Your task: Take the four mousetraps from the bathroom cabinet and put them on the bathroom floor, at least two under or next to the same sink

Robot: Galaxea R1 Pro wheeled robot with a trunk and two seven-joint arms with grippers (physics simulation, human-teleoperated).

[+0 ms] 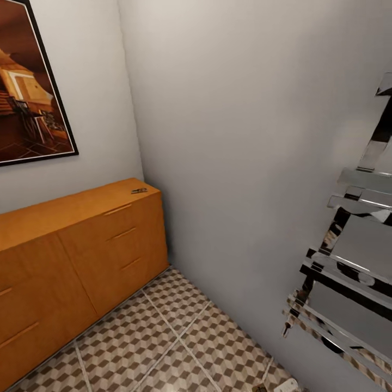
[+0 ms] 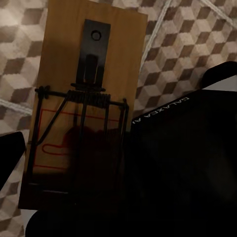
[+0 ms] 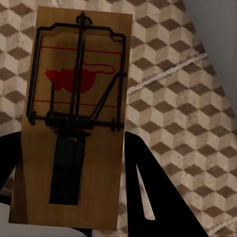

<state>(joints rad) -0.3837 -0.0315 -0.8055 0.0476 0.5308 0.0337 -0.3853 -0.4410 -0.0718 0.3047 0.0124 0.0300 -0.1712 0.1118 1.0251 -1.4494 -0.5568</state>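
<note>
Here, in the right wrist view, a wooden mousetrap (image 3: 74,118) with a red mouse print and black wire spring is clamped between the right gripper's (image 3: 69,197) two dark fingers (image 3: 148,197), which flank its lower end above the cube-patterned bathroom floor (image 3: 182,123). In the left wrist view, a second mousetrap (image 2: 81,106) is seen against the same tiles (image 2: 197,39); it is held between the left gripper's two dark fingers. In the head view, the orange-brown cabinet (image 1: 81,245) is shown against the wall, with a further small trap (image 1: 139,191) lying on its top near the corner, below a framed picture (image 1: 30,87); a chrome towel rack is mounted on the right wall.
</note>
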